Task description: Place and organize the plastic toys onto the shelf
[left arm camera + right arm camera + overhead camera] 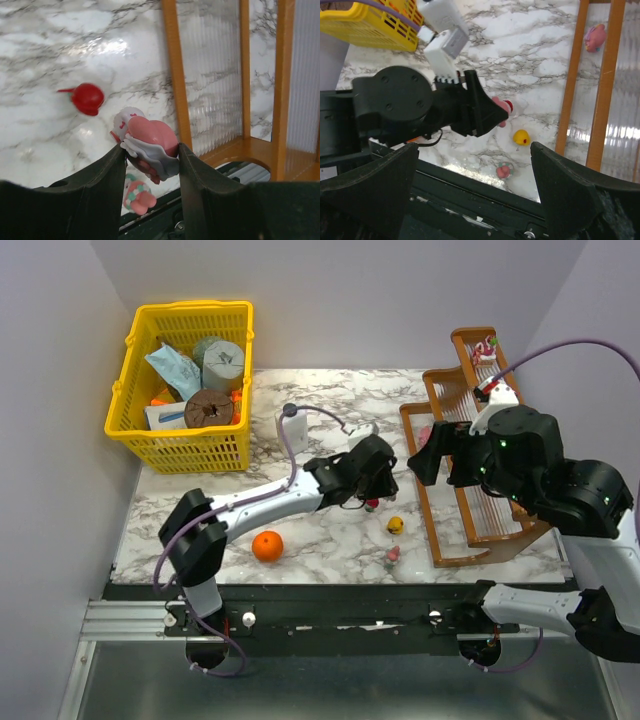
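**A:** What has the left gripper (152, 150) got?

**B:** It is closed narrowly on a pink heart-shaped toy (151, 137), with one finger on each side. The toy is held over the bench (45, 45), just beside the front rail of the shelf (172, 70).

**A:** And the right gripper (475, 150)?

**B:** It is spread wide, with nothing between its fingers. From above it hangs over the left edge of the shelf, pointing toward the left gripper.

**A:** Which toys lie on the bench?

**B:** There are three. A red toy (87, 98) lies close to the left gripper's tip. A yellow toy (396, 525) sits nearer the arm bases, between the red toy and the shelf. A pink-and-green toy (393, 554) lies near the bench's front edge, beside the shelf's near corner but not touching it.

**A:** Is anything on the shelf already?

**B:** Yes. A small pink toy (595, 37) lies on the clear rods just behind the front rail, toward the far end. A red-and-white toy (485, 347) sits on the top tier, also at the far end.

**A:** What else is around?

**B:** An orange ball (267, 546) rests on the bench near the left arm. A white bottle (291, 430) stands farther back. A yellow basket (180, 452) sits at the far left corner, full of things I cannot make out.
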Robot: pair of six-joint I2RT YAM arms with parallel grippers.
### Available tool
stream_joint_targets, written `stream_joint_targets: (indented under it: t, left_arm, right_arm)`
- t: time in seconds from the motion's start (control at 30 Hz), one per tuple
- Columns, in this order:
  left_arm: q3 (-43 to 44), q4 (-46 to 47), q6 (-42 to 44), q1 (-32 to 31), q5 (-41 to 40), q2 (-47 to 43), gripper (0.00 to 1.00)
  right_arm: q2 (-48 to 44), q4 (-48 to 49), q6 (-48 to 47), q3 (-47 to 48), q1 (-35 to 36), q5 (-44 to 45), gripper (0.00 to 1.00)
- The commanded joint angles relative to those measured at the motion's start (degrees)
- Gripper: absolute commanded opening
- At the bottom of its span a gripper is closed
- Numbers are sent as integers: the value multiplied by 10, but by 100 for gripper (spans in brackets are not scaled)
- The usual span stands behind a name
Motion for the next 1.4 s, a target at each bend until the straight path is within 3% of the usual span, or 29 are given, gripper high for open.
stream_joint_targets:
  t: [0.0, 0.3, 0.63, 1.03, 1.37]
  left_arm:
    - [97, -7, 118, 17, 116, 80, 15]
    - [237, -15, 150, 34, 200, 214, 13]
    - [347, -19, 137, 49, 226, 317, 12]
    - [416, 4, 101, 51, 232, 389, 10]
    - [482, -39, 95, 52, 216, 436, 10]
  right_arm:
    - [-12, -45, -8, 41, -2, 32, 99]
    - [-12, -64, -30, 109, -3, 9, 100]
    - [-11, -74, -36, 145, -2, 20, 100]
    - [-39, -49, -33, 108, -2, 7, 99]
    - [-50, -48, -24, 85, -3, 7, 99]
